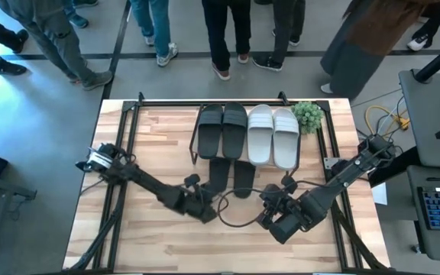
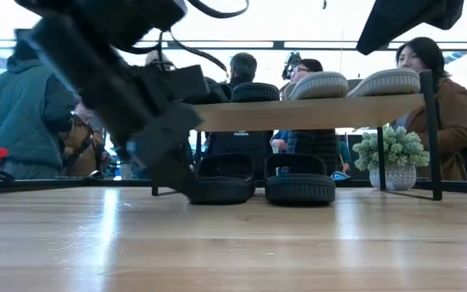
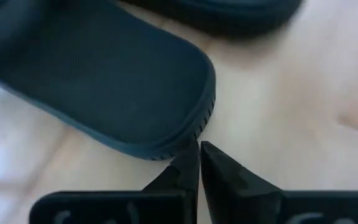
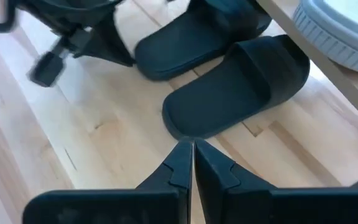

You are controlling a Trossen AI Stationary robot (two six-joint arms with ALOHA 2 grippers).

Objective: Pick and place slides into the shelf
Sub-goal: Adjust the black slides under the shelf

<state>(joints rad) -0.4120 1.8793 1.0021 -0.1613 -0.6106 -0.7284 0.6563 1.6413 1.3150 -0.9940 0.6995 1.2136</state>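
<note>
Shelf [image 1: 247, 126]: low rack, light wood top board on thin black legs, at the table's far edge.
Black pair on top [image 1: 222, 130]: two matte black slides side by side on the board's left half, soles down.
White pair on top [image 1: 273, 135]: two pale grey-white slides side by side on the right half, just beside the black pair.
Black pair below [image 2: 264, 186]: two black slides on the tabletop under the shelf, side by side, heels sticking out toward the near side.
</note>
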